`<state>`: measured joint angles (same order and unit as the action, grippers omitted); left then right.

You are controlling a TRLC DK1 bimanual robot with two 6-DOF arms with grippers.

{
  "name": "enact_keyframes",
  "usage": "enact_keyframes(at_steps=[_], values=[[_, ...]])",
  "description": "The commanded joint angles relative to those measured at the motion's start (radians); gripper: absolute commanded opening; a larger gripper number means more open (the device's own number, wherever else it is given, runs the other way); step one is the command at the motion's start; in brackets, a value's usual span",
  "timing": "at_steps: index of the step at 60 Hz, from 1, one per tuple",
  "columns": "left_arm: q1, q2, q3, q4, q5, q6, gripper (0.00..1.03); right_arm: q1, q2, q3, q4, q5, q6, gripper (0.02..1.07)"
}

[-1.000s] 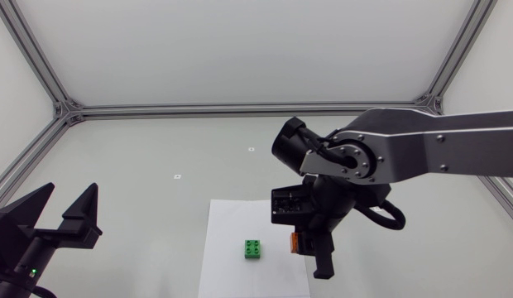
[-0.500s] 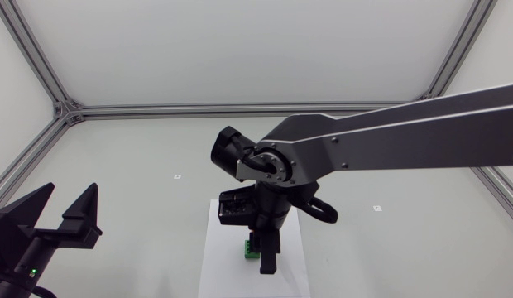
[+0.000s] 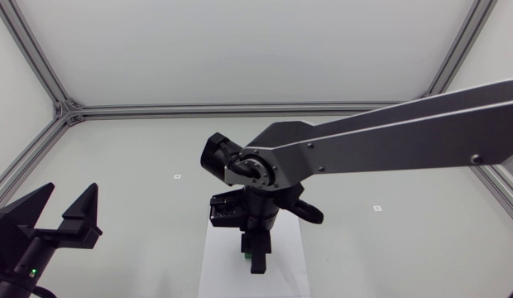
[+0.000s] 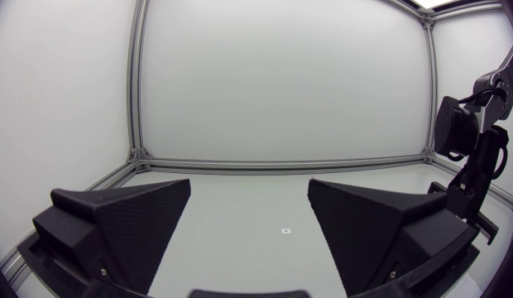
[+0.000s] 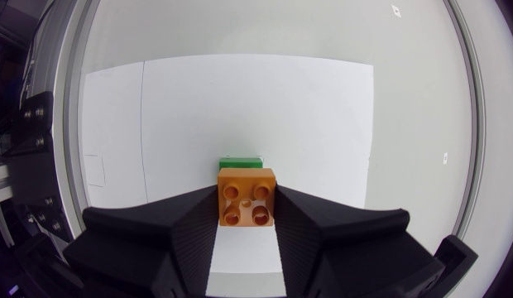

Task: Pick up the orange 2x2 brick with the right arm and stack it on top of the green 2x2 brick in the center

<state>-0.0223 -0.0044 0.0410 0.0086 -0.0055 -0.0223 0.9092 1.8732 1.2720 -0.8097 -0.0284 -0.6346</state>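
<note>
1. Head view – the right arm comes in from the right and reaches past the middle. Its right gripper points down over a white paper sheet. What the jaws hold cannot be told from here. The left gripper sits at the near left, jaws wide apart and empty.
2. Left wrist view – the left gripper's two wedge fingers stand far apart with only bare table between them. A small white marker lies ahead of them.
3. Right wrist view – the jaws are closed onto the orange 2x2 brick, one finger pressed on each side. It is a square brick, bright orange, its four round studs facing the camera. The green 2x2 brick lies on the sheet just ahead of the fingertips, mostly hidden behind the orange one.
</note>
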Motion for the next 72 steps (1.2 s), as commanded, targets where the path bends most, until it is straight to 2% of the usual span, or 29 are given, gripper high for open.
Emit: enact_keyframes(at_steps=[1,72], values=[[0.002,-0.008,-0.041,-0.015,0.004,0.013,0.99,0.011,0.026,0.012,0.003,0.008,0.015,0.08],[0.002,-0.008,-0.041,-0.015,0.004,0.013,0.99,0.025,0.035,-0.039,0.021,0.022,0.018,0.08]])
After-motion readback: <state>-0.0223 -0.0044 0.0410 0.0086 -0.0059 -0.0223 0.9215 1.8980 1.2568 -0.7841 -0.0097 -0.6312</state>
